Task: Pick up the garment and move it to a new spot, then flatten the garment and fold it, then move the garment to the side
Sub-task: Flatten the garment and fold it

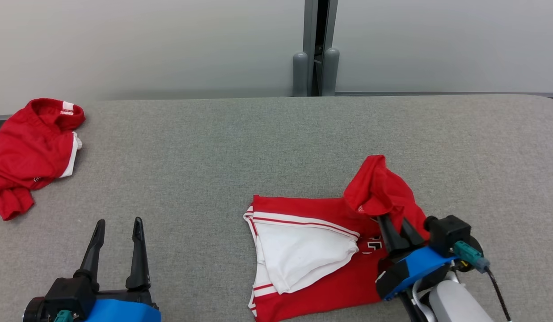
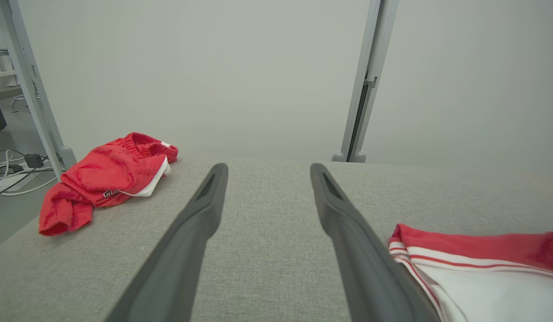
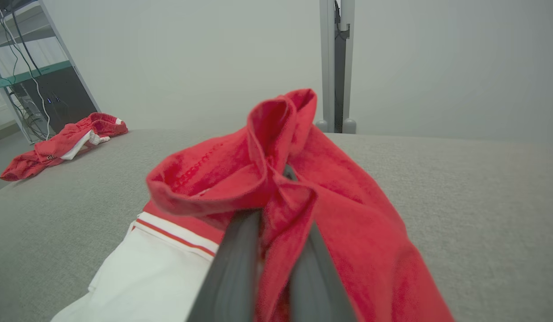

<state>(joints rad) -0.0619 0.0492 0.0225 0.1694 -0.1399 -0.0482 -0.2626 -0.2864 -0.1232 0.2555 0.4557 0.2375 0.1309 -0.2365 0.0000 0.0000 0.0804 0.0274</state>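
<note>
right gripper (image 1: 393,221) clamped on raised fold of garment (image 1: 325,290) | left gripper (image 1: 119,221) wide apart, empty, over table (image 1: 213,147)

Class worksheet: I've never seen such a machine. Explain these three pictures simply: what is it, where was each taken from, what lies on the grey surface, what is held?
It is a two-armed robot. The wide picture comes from its head camera, looking down at a grey padded table. The other two come from wrist cameras looking along each arm's dark fingers. A red and white garment lies there; the right gripper is shut on a raised red fold. The left gripper is open, empty. A second red garment lies crumpled at far left.
</note>
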